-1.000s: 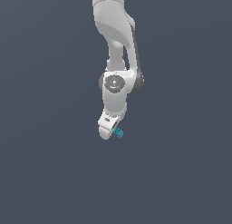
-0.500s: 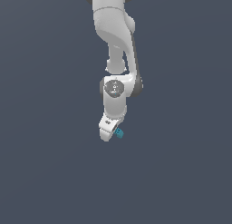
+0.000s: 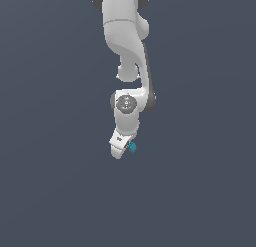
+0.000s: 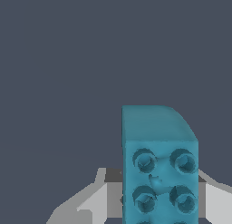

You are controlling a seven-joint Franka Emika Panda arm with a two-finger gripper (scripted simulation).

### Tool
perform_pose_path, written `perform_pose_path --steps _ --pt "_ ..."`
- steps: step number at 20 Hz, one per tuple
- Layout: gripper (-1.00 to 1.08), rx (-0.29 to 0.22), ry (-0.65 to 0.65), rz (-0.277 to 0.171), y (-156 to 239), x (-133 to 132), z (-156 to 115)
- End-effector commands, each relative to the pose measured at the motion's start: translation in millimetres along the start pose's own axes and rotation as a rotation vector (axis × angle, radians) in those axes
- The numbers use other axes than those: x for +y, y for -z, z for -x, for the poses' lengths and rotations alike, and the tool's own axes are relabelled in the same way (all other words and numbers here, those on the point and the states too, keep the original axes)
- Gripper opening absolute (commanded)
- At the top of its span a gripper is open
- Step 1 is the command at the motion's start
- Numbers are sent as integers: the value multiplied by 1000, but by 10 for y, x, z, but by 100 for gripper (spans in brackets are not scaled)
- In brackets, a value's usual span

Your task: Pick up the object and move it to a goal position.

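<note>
One small teal brick (image 4: 159, 173) sits clamped between my two pale grey fingers (image 4: 97, 200), which press flat against its sides. Its plastic looks smooth and matte, with round studs in two rows on the face nearest my wrist camera and one far corner sloping away. In the exterior view my glossy white arm (image 3: 127, 51) hangs down in rounded segments, and the brick (image 3: 132, 147) shows only as a tiny teal speck at my gripper (image 3: 125, 150), on its exterior view's right side. Plain dark grey-blue lies all around.
</note>
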State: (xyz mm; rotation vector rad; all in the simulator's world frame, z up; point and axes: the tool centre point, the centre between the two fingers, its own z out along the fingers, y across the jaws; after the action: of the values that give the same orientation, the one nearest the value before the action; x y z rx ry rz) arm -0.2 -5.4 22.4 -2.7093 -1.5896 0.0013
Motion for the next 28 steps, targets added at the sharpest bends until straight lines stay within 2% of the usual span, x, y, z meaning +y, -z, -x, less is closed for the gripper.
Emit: perform_pose_path --steps 1,15,21,28 --pt "-100 0 0 1 -3 3 -2" --pt "-100 0 0 1 113 45 46" --pt "-100 0 0 1 463 167 189" --pt "-100 1 1 1 1119 395 448"
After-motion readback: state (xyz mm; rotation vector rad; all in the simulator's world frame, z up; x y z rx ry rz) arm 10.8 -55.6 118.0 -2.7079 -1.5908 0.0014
